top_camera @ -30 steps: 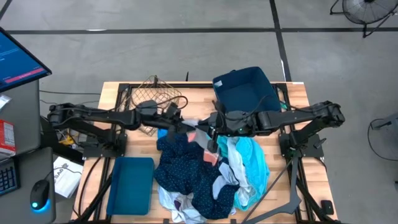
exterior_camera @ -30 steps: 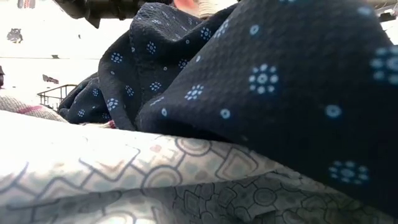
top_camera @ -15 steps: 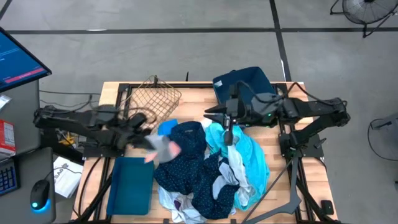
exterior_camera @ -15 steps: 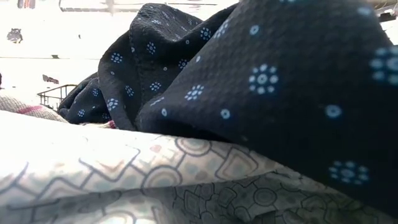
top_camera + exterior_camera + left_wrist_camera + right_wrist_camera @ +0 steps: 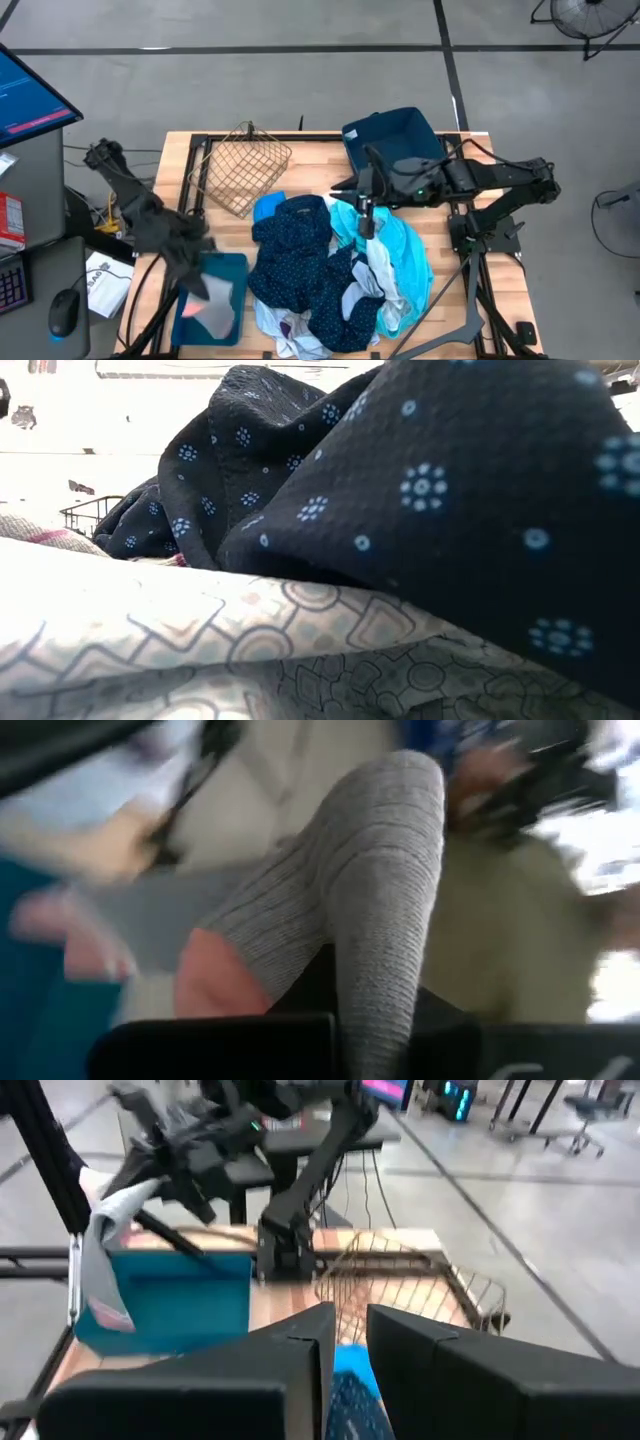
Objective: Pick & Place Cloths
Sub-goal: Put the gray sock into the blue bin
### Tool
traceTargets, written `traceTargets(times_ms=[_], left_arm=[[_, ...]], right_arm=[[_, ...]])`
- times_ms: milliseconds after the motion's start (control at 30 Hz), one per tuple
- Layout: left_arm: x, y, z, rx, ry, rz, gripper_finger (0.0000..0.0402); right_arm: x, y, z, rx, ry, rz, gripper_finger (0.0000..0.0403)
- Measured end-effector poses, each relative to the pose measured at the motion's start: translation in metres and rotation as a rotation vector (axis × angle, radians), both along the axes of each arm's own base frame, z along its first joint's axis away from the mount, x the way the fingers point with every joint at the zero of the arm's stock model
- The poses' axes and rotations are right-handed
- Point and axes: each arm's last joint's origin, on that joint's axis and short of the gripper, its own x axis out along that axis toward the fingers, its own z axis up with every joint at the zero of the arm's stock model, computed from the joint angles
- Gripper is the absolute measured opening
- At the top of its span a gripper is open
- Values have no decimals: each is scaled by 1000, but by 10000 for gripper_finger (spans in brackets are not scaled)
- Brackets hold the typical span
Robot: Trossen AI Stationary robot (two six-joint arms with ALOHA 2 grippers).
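The cloth pile lies mid-table: a navy dotted garment [image 5: 300, 250], turquoise cloth [image 5: 408, 250], a bright blue piece [image 5: 267, 207] and white cloth [image 5: 378, 268]. My left gripper [image 5: 197, 278] is over the teal tray [image 5: 228, 268], shut on a grey sock with coral ends [image 5: 212, 305]. The right wrist view shows that gripper [image 5: 185, 1165] with the sock [image 5: 100, 1245] hanging from it. My right gripper [image 5: 364, 205] hovers over the pile's far right part; its fingers [image 5: 350, 1340] stand a narrow gap apart with nothing between them. The low view shows mainly the navy dotted garment [image 5: 430, 490] and pale patterned cloth [image 5: 200, 650]. My left gripper pinches the grey sock by its ribbed grey part [image 5: 380, 900], which drapes over the fingers. The sock is lifted clear and hangs slack below the gripper. Its coral end [image 5: 110, 1315] is lowest, above the tray. The gripper itself hides the exact place of contact.
A wire basket [image 5: 245, 165] sits tilted at the far left of the table and a navy fabric bin [image 5: 395, 140] at the far right. The pile reaches the near edge. Off the table's left stand a desk with a monitor and a mouse [image 5: 62, 318].
My left gripper has carried the sock from the pile's far side toward the table's left and near edges, and it is now over the teal tray with the sock lifted clear. My right gripper rose higher over the pile, with only a small shift sideways.
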Motion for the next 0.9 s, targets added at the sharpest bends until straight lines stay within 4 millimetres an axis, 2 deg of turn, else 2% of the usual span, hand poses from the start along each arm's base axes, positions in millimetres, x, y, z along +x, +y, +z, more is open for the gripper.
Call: traceTargets(times_ms=[133,300,533,733,900], left_arm=[[-8,-11,-25,183,186,-54,0],[-16,-12,-52,427,404,-49,0],[-11,-13,-76,716,490,64,0],[-1,-21,-91,813,503,210,0],[1,-31,-99,774,603,140,1]], right_arm=[[5,1,-6,-1,29,-2,59],[10,2,-11,-5,46,-2,59],[14,3,-15,-8,64,-4,59],[14,2,-15,-9,68,-4,59],[13,3,-16,-11,75,-3,59]])
